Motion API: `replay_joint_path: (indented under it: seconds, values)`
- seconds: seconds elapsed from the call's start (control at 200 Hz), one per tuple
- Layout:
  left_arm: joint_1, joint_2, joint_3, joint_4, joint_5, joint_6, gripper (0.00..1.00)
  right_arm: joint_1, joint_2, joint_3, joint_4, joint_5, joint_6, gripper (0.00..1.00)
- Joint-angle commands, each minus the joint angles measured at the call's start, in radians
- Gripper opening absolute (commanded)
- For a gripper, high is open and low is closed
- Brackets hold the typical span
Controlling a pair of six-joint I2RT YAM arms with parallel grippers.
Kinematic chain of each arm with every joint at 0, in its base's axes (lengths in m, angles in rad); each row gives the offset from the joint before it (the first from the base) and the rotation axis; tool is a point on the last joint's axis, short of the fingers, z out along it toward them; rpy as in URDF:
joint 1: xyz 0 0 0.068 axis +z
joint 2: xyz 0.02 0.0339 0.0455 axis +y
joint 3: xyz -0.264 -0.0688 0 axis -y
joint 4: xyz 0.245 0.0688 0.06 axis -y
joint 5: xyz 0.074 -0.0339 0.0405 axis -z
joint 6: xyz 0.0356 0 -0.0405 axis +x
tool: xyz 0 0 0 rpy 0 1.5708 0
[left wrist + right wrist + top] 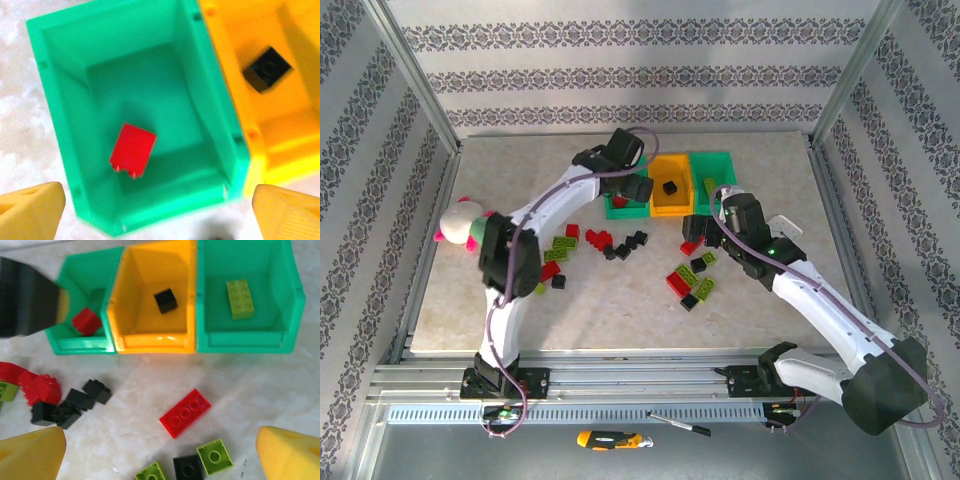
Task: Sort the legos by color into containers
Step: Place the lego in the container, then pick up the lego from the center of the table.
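Three joined bins stand at the back: left green bin point(623, 210), orange bin point(672, 199), right green bin point(725, 160). My left gripper point(638, 188) hangs open over the left green bin point(60, 115), where a red brick point(132, 150) lies. A black brick point(267, 69) sits in the orange bin point(235, 75). My right gripper point(698, 232) is open above loose bricks, nearest a flat red brick point(185, 412). The right green bin point(287, 295) holds a lime brick point(240, 299). Nothing is between either gripper's fingers.
Loose red, black and lime bricks lie in clusters at the left point(560, 250), the middle point(620, 243) and the right point(692, 280). A pink-white plush toy point(460, 225) sits by the left arm. A small white clock point(788, 232) lies beside the right arm.
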Motion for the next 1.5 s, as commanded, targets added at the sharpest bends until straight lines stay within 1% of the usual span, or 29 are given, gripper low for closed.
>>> replay_joint_path:
  seconds: [0.0,0.13,0.205,0.345,0.54,0.69,0.774,0.804,0.919,1.024,1.089,1.174,1.304,1.494]
  values:
    - [-0.030,-0.150,-0.224,0.254,0.042,0.136,0.99,-0.028,0.063,0.015,-0.102,-0.003,0.056,0.96]
    - [-0.076,-0.321,-0.532,0.500,0.092,0.286,1.00,-0.038,0.173,0.060,-0.142,-0.044,0.093,0.96]
    - [-0.110,-0.399,-0.658,0.569,0.130,0.349,1.00,-0.041,0.239,0.083,-0.143,-0.061,0.140,0.96]
    - [-0.147,-0.503,-0.818,0.637,0.216,0.344,1.00,-0.044,0.362,0.123,-0.127,-0.074,0.206,0.94]
    - [-0.201,-0.601,-0.991,0.763,0.277,0.330,0.99,-0.044,0.494,0.170,-0.086,-0.079,0.264,0.82]
    - [-0.222,-0.622,-1.050,0.814,0.315,0.333,0.99,-0.044,0.577,0.210,-0.077,-0.085,0.276,0.75]
    - [-0.225,-0.629,-1.064,0.823,0.327,0.342,0.99,-0.044,0.617,0.227,-0.067,-0.093,0.276,0.65]
    - [-0.225,-0.634,-1.072,0.830,0.340,0.351,0.99,-0.043,0.631,0.234,-0.065,-0.094,0.276,0.62]
    - [-0.225,-0.646,-1.097,0.868,0.364,0.372,0.99,-0.043,0.677,0.252,-0.052,-0.093,0.284,0.61]
    - [-0.225,-0.654,-1.105,0.867,0.353,0.378,0.99,-0.042,0.713,0.265,-0.047,-0.091,0.293,0.61]
    - [-0.225,-0.658,-1.110,0.870,0.348,0.380,0.99,-0.043,0.728,0.271,-0.042,-0.096,0.294,0.57]
    - [-0.223,-0.663,-1.114,0.865,0.344,0.381,0.99,-0.042,0.732,0.274,-0.046,-0.098,0.293,0.49]
    - [-0.226,-0.675,-1.123,0.875,0.346,0.383,0.99,-0.041,0.707,0.272,-0.061,-0.085,0.280,0.41]
    - [-0.224,-0.697,-1.144,0.898,0.329,0.364,0.99,-0.027,0.641,0.267,-0.085,-0.082,0.262,0.35]
